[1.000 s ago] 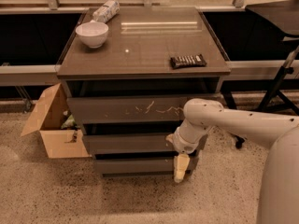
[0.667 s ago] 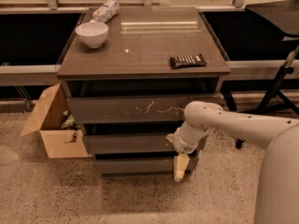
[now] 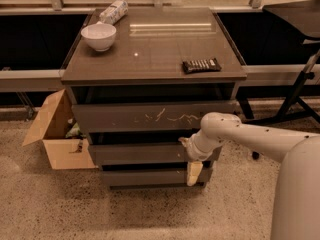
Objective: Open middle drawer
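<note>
The middle drawer (image 3: pixel 135 154) is a flat, dark grey-brown front in the cabinet, below the taller top front (image 3: pixel 125 116) with white scratch marks and above the narrow bottom front (image 3: pixel 145 177). It stands slightly out from the cabinet, with a dark gap above it. My gripper (image 3: pixel 193 173) hangs down at the right end of the middle drawer, its pale tip in front of the bottom front. The white wrist (image 3: pixel 201 145) covers the middle drawer's right end.
On the cabinet top (image 3: pixel 155 49) are a white bowl (image 3: pixel 98 36), a lying bottle (image 3: pixel 113 11) and a dark snack bar (image 3: pixel 200 65). An open cardboard box (image 3: pixel 55 139) stands on the floor at the left. A black stand (image 3: pixel 300 84) is at the right.
</note>
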Controlling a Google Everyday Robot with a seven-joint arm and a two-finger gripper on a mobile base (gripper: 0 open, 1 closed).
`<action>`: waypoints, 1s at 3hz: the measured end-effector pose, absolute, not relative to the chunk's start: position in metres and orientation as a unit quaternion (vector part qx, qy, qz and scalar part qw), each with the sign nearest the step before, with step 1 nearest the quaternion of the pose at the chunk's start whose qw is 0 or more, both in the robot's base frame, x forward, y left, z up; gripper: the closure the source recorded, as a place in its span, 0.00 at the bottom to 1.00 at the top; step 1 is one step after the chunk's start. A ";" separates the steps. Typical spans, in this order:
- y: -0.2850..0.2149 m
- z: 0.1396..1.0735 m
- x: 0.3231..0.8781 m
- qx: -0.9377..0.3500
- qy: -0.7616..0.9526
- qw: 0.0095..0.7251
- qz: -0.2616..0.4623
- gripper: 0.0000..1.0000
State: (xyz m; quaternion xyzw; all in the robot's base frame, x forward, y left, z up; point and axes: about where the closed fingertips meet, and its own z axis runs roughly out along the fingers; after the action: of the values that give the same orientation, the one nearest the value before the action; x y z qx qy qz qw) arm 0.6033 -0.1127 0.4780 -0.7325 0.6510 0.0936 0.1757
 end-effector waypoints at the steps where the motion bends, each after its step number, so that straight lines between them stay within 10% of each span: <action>1: -0.115 0.462 0.629 -0.734 0.649 0.186 0.077 0.00; 3: -0.114 0.434 0.654 -0.729 0.653 0.187 0.083 0.00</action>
State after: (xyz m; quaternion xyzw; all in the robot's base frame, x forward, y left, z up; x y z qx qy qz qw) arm 0.6541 -0.1136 0.4344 -0.7292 0.6529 0.0828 0.1875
